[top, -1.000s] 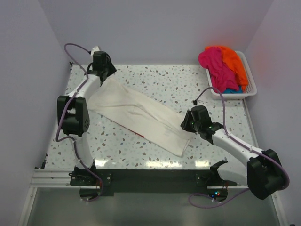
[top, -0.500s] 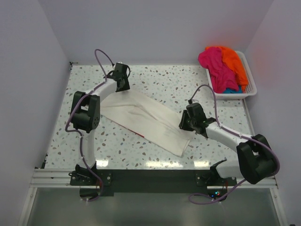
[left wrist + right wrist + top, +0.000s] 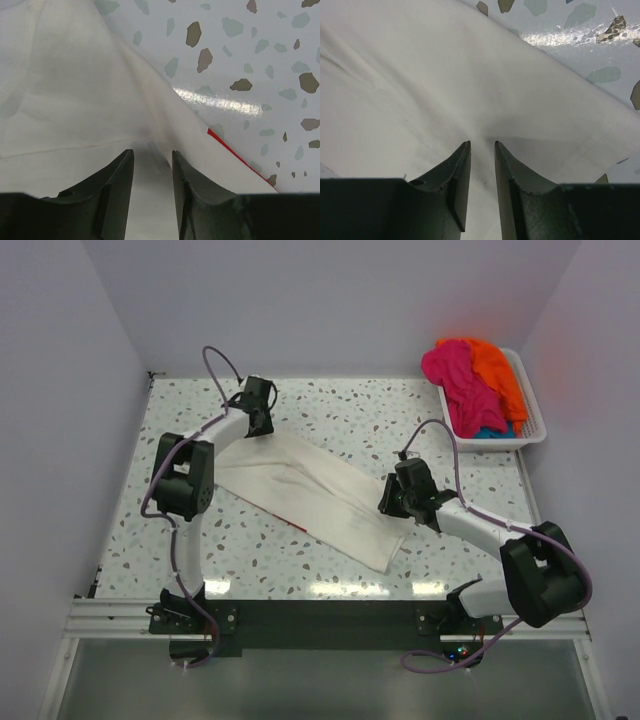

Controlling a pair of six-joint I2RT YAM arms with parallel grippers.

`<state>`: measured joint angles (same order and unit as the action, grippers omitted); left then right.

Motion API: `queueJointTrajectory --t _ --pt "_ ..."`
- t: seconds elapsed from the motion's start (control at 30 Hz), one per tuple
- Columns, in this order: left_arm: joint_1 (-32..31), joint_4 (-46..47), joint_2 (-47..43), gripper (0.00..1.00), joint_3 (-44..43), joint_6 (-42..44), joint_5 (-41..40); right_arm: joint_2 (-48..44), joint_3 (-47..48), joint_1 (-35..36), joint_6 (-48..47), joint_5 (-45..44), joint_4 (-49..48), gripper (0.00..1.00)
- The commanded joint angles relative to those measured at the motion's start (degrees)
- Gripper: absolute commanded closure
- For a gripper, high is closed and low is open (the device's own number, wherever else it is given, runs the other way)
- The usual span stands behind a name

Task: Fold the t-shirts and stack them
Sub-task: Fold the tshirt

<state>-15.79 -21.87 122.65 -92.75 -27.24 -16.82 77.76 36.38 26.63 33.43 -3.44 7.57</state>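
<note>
Cream-white cotton t-shirt (image 3: 300,485), a long band spanning both grippers. The left gripper (image 3: 152,156), closing on the cloth ridge between its fingers, has swung inward; the right gripper (image 3: 482,146) stays part open above the opposite end. Judged: an end-to-end fold is starting.

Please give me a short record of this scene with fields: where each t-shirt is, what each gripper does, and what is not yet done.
shirt on table: cream-white t-shirt, lying as a long diagonal band on the speckled table, red print showing at its near edge
left gripper: jaws closing on the shirt's far-left end
right gripper: jaws part open above the shirt's right edge
basket: far right corner, holding pink t-shirt, orange t-shirt and teal t-shirt, all unfolded
stack: none yet
</note>
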Motion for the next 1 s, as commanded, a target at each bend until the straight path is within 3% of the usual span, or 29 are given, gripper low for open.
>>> queueJointTrajectory --t 0.0,0.17,0.47,0.73,0.97 --pt "-0.03 1.3 1.89 0.59 -1.64 1.49 -0.58 0.12 0.89 0.09 -0.03 -0.07 -3.0 0.7" --pt "-0.03 0.95 2.59 0.65 -2.79 1.06 -0.58 -0.41 0.71 0.0 -0.12 -0.07 -3.0 0.71" --pt "-0.03 3.23 -1.27 0.91 0.55 0.09 -0.76 -0.94 0.09 0.09 -0.03 -0.07 -3.35 0.71" --pt "-0.03 4.46 -6.89 1.0 4.59 -1.14 -0.94 -0.94 -0.08 0.09 -0.03 -0.16 -3.44 0.71" --pt "-0.03 6.83 -12.78 1.0 12.75 -3.77 0.82 -0.5 -0.08 0.09 0.06 0.02 -3.71 0.71"
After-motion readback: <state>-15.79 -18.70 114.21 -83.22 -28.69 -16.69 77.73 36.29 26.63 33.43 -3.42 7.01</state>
